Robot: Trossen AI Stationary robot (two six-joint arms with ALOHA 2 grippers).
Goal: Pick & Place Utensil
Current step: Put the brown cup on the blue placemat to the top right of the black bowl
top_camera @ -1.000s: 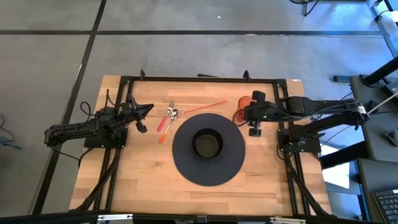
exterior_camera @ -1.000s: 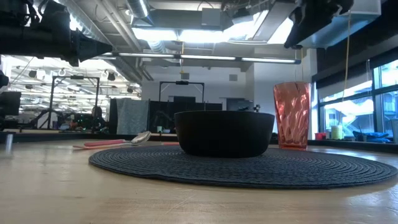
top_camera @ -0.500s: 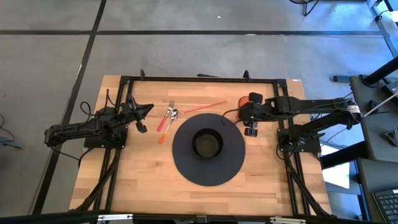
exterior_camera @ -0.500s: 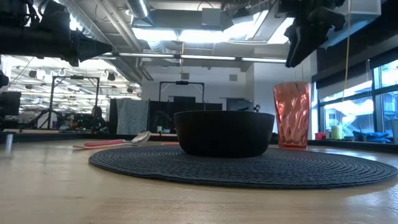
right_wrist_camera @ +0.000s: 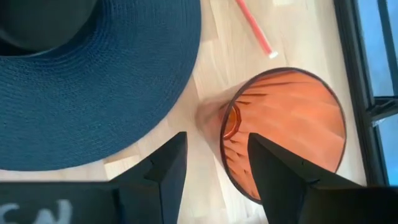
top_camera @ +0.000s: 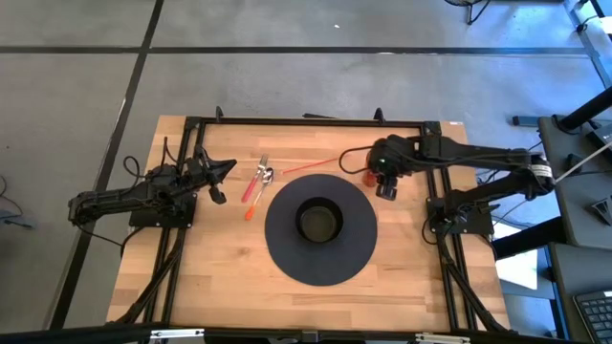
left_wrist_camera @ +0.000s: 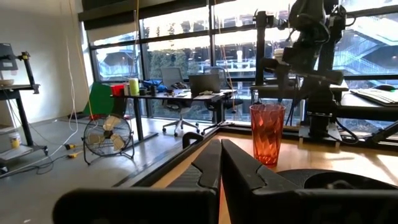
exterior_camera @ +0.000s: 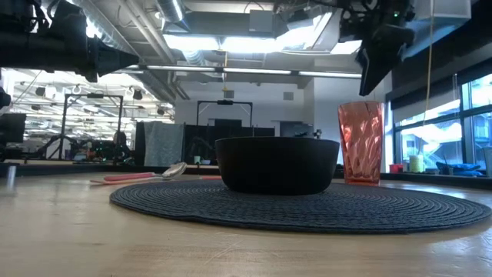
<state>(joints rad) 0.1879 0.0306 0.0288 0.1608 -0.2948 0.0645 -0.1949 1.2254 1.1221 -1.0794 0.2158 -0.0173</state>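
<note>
A fork with a pink handle and a spoon with an orange handle lie flat on the wood, left of the round dark placemat [top_camera: 287,250]. The spoon [exterior_camera: 154,175] also shows in the low view. A black bowl [top_camera: 317,220] stands on the mat. My right gripper [right_wrist_camera: 214,168] hangs open above the orange cup [right_wrist_camera: 286,130], pointing steeply down. One finger is over the cup's mouth and the other over the table beside it; neither touches. My left gripper [top_camera: 226,168] stays shut at the table's left, well above the wood.
An orange straw [top_camera: 316,164] lies on the wood beyond the mat, its end [right_wrist_camera: 254,26] near the cup. A black frame [top_camera: 306,121] runs around the work area. Bare wood lies on the near side of the mat.
My right gripper has come down and a little toward the table's left, ending over the orange cup, and has tipped more steeply downward. Cup, bowl and utensils have stayed where they were.
</note>
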